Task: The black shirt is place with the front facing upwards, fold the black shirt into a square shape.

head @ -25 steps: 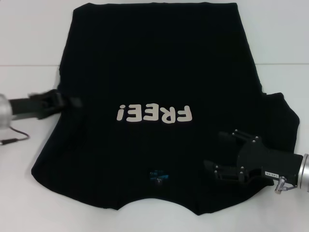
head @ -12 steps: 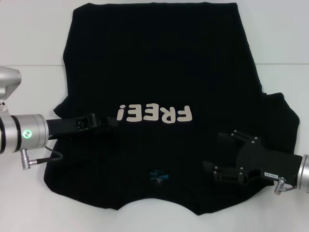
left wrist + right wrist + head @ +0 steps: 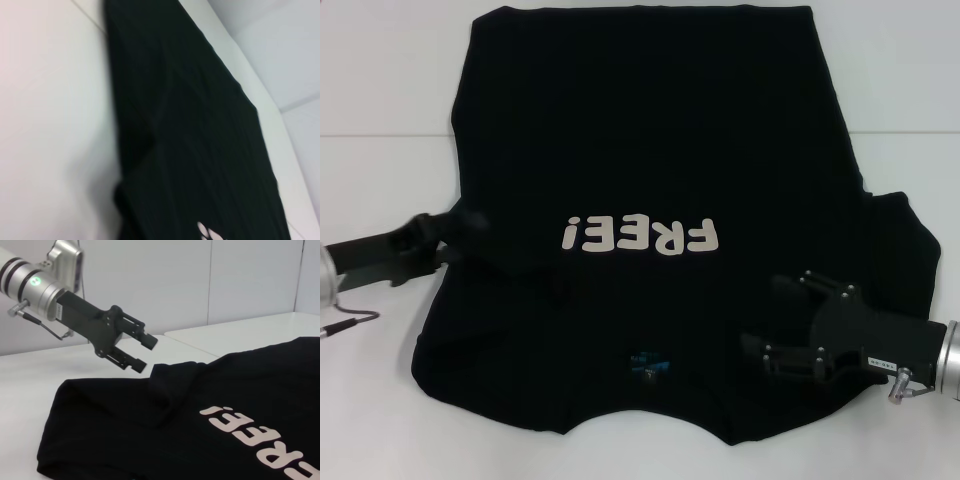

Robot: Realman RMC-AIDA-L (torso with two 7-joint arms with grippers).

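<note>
The black shirt [image 3: 640, 130] lies flat on the white table, front up, with cream "FREE!" lettering [image 3: 640, 235] and a small blue mark [image 3: 648, 365] near the collar at the near edge. Its left sleeve is folded inward into a raised hump [image 3: 170, 385]. My left gripper [image 3: 468, 222] hovers at the shirt's left edge. In the right wrist view the left gripper [image 3: 142, 352] is open and holds nothing, just off the folded sleeve. My right gripper [image 3: 772, 318] sits open over the shirt's near right part. The right sleeve [image 3: 900, 240] still lies spread out.
White table [image 3: 380, 100] surrounds the shirt on all sides, with a seam line running across it. A thin cable [image 3: 345, 322] hangs from the left arm near the table. White wall panels [image 3: 240, 280] stand behind the table.
The left gripper swept right over the shirt, bringing the left sleeve inward, then drew back to the left edge with nothing in it. The right arm has not moved.
</note>
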